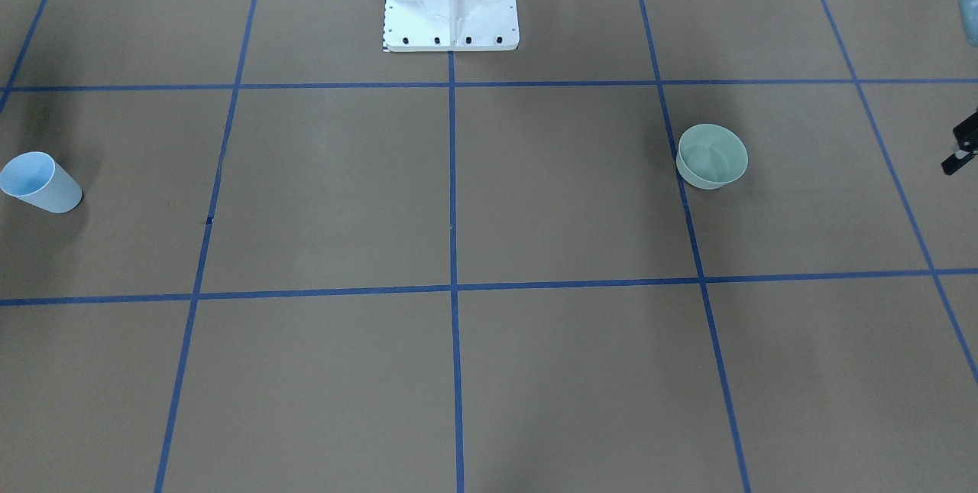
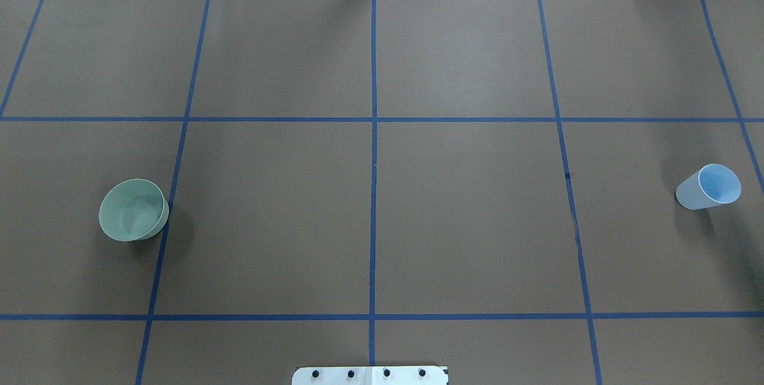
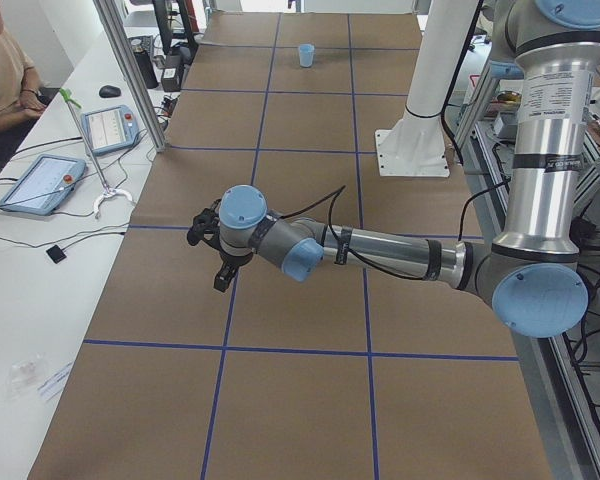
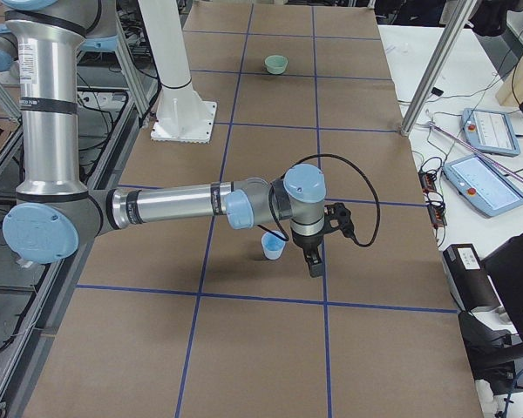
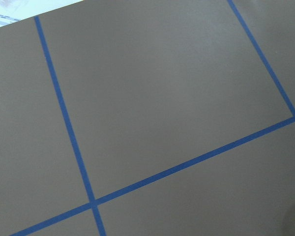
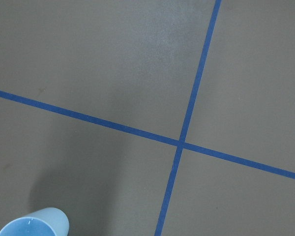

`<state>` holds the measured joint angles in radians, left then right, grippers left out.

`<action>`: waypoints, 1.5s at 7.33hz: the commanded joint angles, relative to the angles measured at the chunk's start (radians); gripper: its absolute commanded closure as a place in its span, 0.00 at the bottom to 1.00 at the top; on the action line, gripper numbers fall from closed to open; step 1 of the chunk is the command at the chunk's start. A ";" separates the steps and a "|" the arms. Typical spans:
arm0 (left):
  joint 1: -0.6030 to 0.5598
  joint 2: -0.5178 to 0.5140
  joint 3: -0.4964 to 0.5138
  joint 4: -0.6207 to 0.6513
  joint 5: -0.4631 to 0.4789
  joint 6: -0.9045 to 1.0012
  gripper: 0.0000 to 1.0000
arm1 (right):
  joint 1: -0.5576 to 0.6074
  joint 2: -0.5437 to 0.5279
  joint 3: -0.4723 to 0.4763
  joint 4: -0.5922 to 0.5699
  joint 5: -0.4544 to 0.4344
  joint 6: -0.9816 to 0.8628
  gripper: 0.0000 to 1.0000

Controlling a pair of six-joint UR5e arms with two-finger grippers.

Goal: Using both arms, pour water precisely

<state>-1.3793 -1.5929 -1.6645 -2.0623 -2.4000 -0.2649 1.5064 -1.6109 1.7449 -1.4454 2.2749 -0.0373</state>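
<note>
A light-blue cup [image 2: 709, 187] stands upright on the robot's right side of the table, also seen as the blue cup [image 1: 40, 182] and the blue cup [image 4: 273, 246]. Its rim [image 6: 32, 225] shows a faint glint inside; I cannot make out the water otherwise. A pale green bowl [image 2: 133, 209] stands on the left side, also seen as the green bowl [image 1: 712, 156]. The right gripper [image 4: 314, 266] hangs beside the blue cup, apart from it. The left gripper [image 3: 221, 280] hovers over the table, with a black part of the left gripper [image 1: 955, 160] at the frame edge. Both grippers are open.
The white pedestal base [image 1: 451, 0] is bolted at the robot's edge of the brown table, which carries a blue tape grid [image 2: 373, 119]. A person [image 3: 5, 80] sits at a side bench with tablets [image 3: 40, 182]. More pendants [image 4: 488, 183] lie on the opposite bench.
</note>
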 commanded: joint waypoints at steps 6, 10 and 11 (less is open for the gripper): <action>0.537 0.062 -0.078 -0.242 0.355 -0.596 0.00 | 0.000 -0.001 -0.001 0.002 0.000 0.001 0.00; 0.628 0.090 -0.095 -0.245 0.413 -0.585 0.56 | 0.000 -0.001 -0.001 0.002 0.002 0.002 0.00; 0.634 0.090 -0.096 -0.246 0.413 -0.585 0.96 | 0.000 -0.001 -0.001 0.002 0.002 0.002 0.00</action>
<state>-0.7557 -1.5042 -1.7599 -2.3072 -1.9896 -0.8513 1.5064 -1.6125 1.7441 -1.4435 2.2760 -0.0353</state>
